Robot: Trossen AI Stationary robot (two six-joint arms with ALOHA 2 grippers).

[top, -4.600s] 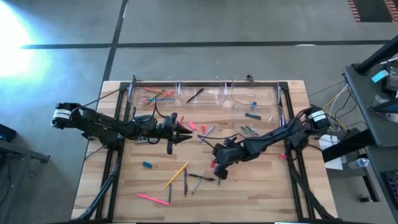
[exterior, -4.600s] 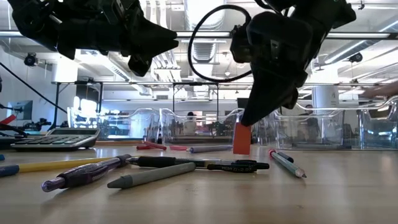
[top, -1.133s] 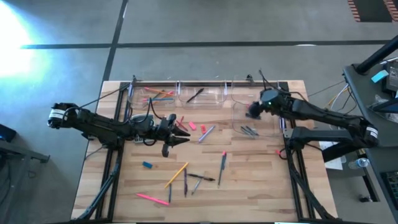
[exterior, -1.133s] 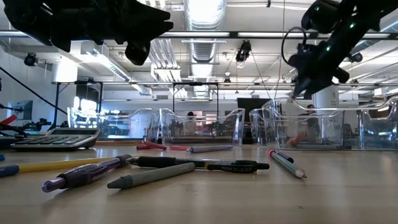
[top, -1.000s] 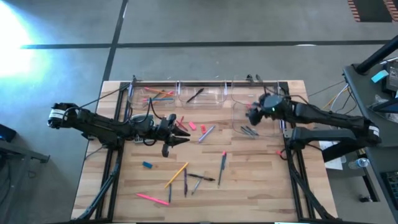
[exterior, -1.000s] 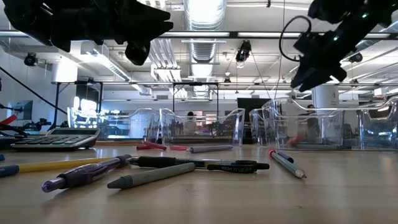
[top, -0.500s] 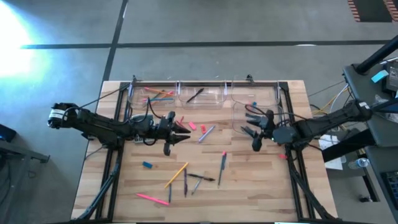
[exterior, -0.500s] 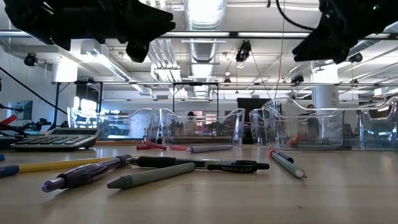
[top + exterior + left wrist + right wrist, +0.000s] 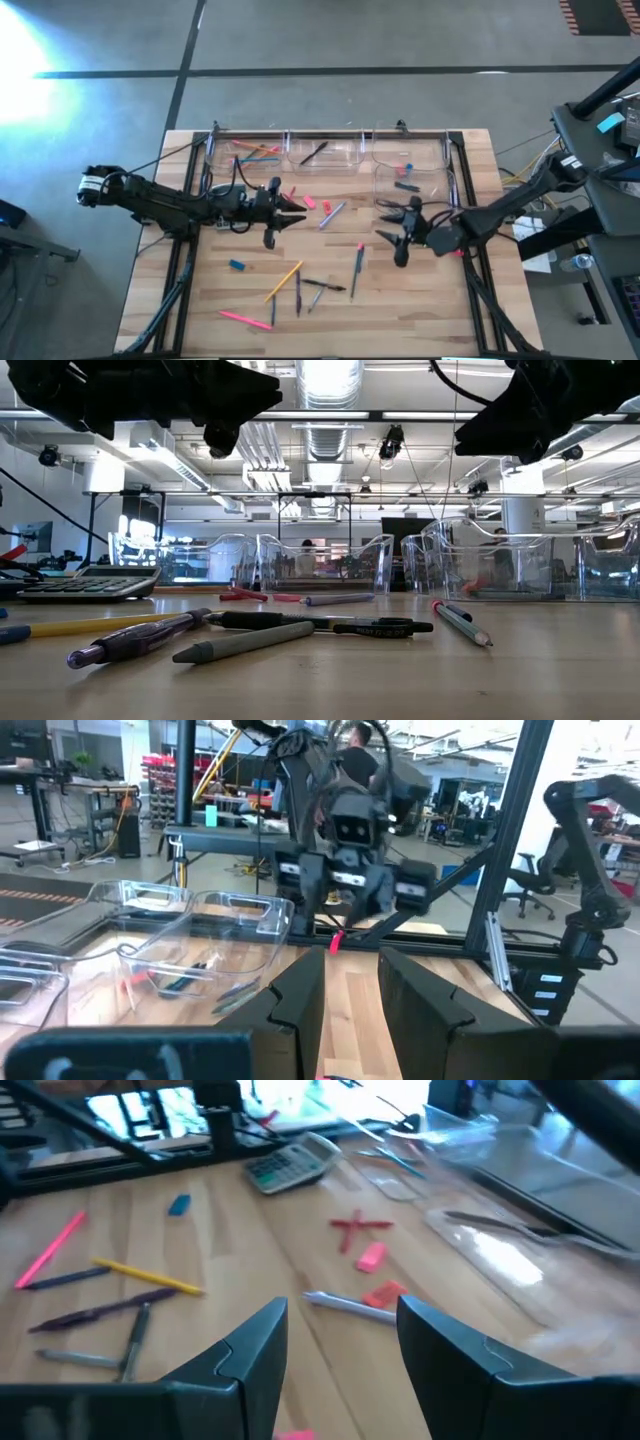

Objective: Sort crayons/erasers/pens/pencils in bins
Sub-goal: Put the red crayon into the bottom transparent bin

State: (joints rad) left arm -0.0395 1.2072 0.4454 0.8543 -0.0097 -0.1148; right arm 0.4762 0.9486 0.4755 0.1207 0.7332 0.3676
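Right gripper [image 9: 398, 237], fingers spread and empty, has swung back from the bins [image 9: 410, 168] after dropping a red eraser there, so loose pens [image 9: 357, 270], pencils [image 9: 284, 281] and erasers [image 9: 236, 265] remain on the surface [image 9: 420, 300] for sorting.

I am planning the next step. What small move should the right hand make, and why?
Probably ease the right hand toward the pink-ended pencil ahead of it: the hand is open and empty, and the pencil lies loose on the wooden table.

Clear bins [image 9: 330, 152] along far edge (partly filled), pens [image 9: 322, 285], pencils [image 9: 283, 282], erasers [image 9: 308, 202] scattered on table
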